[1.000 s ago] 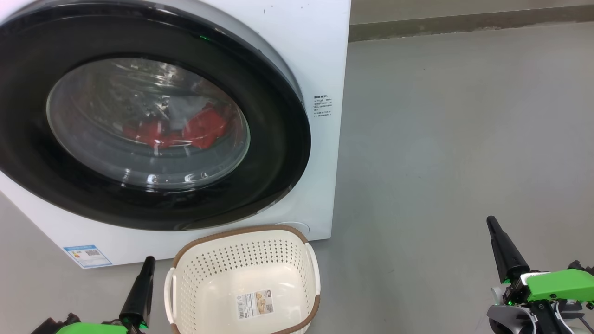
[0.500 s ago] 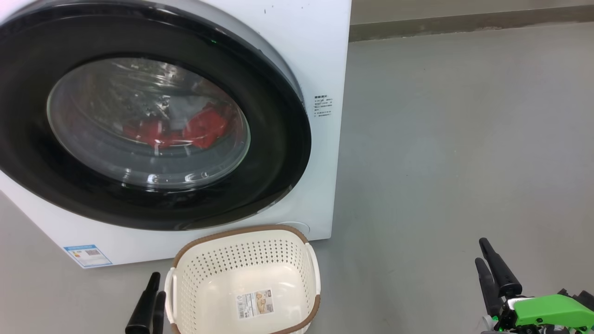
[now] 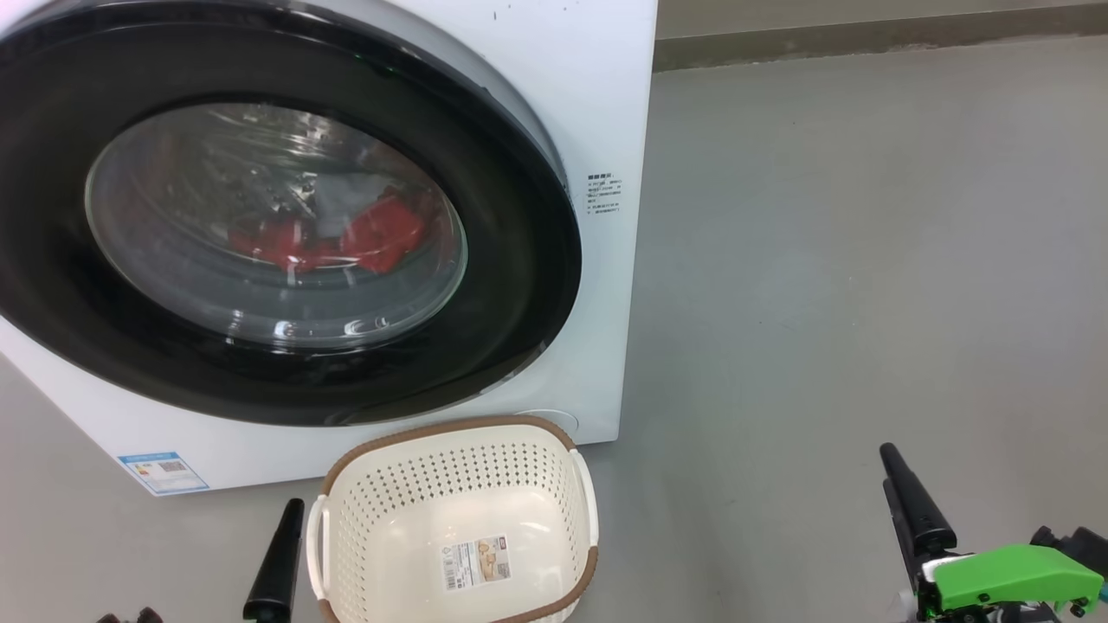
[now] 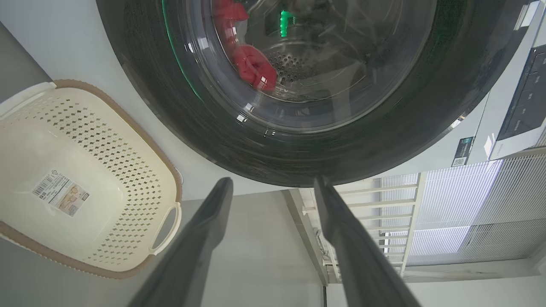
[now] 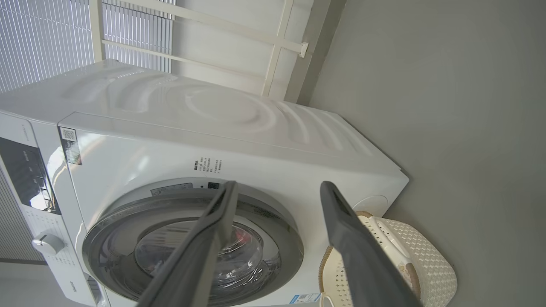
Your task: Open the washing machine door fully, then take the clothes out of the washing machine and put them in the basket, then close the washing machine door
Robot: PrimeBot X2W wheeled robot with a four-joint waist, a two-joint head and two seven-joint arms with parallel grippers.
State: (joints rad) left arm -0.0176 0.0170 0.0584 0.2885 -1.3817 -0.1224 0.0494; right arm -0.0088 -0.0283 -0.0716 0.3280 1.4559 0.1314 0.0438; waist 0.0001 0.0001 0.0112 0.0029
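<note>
Left wrist view: left gripper [image 4: 273,183] at bottom centre, fingers spread wide, nothing between them. Just above the tips is the washing machine door [image 4: 298,157], closed (glossy black rim, glass bowl). Red clothes [image 4: 254,70] lie behind the glass, top centre. Basket [image 4: 106,140] at left edge, beside the washer front.

Right wrist view: right gripper [image 5: 278,185] likewise spread, holding nothing; washing machine [image 5: 239,119] beyond.
</note>
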